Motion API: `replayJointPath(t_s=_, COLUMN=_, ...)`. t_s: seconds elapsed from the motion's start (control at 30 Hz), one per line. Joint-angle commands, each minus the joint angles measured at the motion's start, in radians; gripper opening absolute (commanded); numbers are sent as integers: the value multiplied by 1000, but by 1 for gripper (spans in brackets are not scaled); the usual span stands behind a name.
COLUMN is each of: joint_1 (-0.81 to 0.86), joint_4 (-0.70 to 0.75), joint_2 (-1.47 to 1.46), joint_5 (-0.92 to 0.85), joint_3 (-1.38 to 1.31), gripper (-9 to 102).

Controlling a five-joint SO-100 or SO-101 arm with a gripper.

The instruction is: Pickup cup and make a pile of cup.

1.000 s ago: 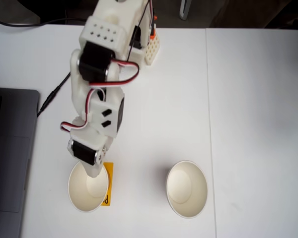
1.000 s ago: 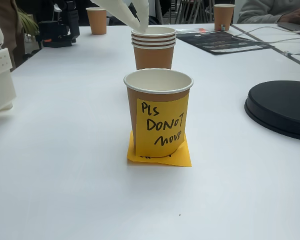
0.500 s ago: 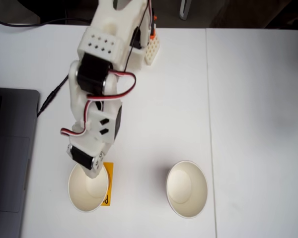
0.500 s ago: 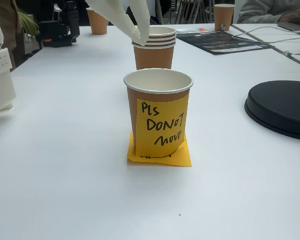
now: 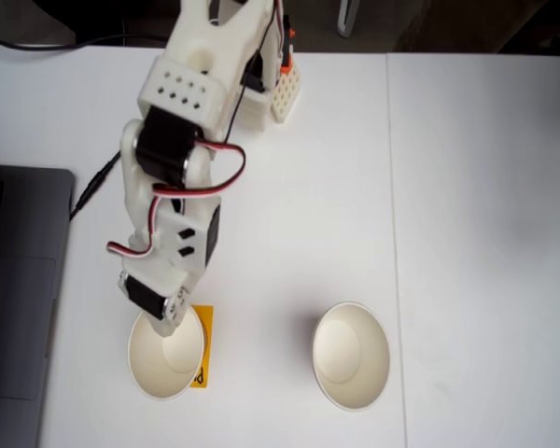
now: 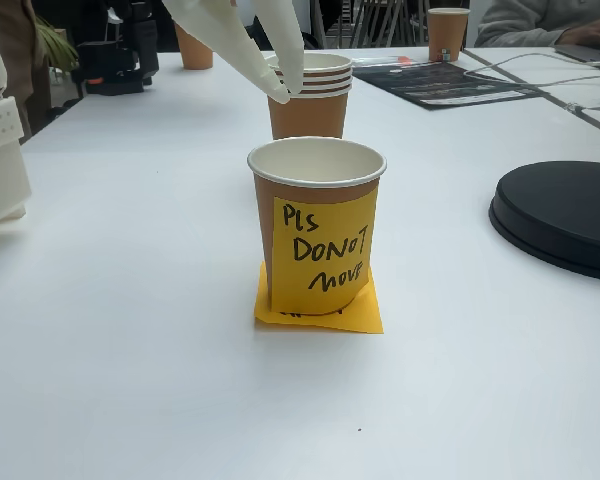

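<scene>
A brown paper cup [image 6: 317, 180] with a cream inside stands nearest in the low fixed view. It carries a yellow handwritten note and rests on an orange sticky note [image 6: 320, 312]. From above it is the left cup [image 5: 165, 366]. Behind it stands the pile of cups [image 6: 308, 100], nested with stacked rims, which is the right cup [image 5: 352, 355] from above. My white gripper [image 6: 287, 93] hangs over the near cup's far-left rim, tips together, holding nothing. From above, the gripper [image 5: 164, 325] overlaps the left cup's upper rim, and the wrist hides its tips.
A grey laptop [image 5: 19, 299] lies at the left edge with a black cable [image 5: 98, 182] beside the arm. A black round disc [image 6: 560, 215] sits right of the cups. Two more cups [image 6: 195, 40] [image 6: 447, 30] and a dark mat [image 6: 445, 80] stand far back.
The gripper has come down in the low fixed view and shifted slightly left in the view from above. Both cups stay where they were.
</scene>
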Motion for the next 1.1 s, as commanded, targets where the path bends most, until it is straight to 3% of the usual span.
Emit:
replayJointPath(t_s=0.0, joint_1=11, joint_4=8, joint_2=37, joint_5=5, joint_3=-87, gripper=19)
replayJointPath(t_s=0.23, joint_1=21, joint_4=8, joint_2=89, joint_5=5, joint_3=-84, gripper=30)
replayJointPath(t_s=0.67, joint_1=20, joint_4=275, joint_2=106, joint_5=6, joint_3=-110, gripper=30)
replayJointPath(t_s=1.07, joint_1=14, joint_4=318, joint_2=26, joint_5=8, joint_3=-166, gripper=30)
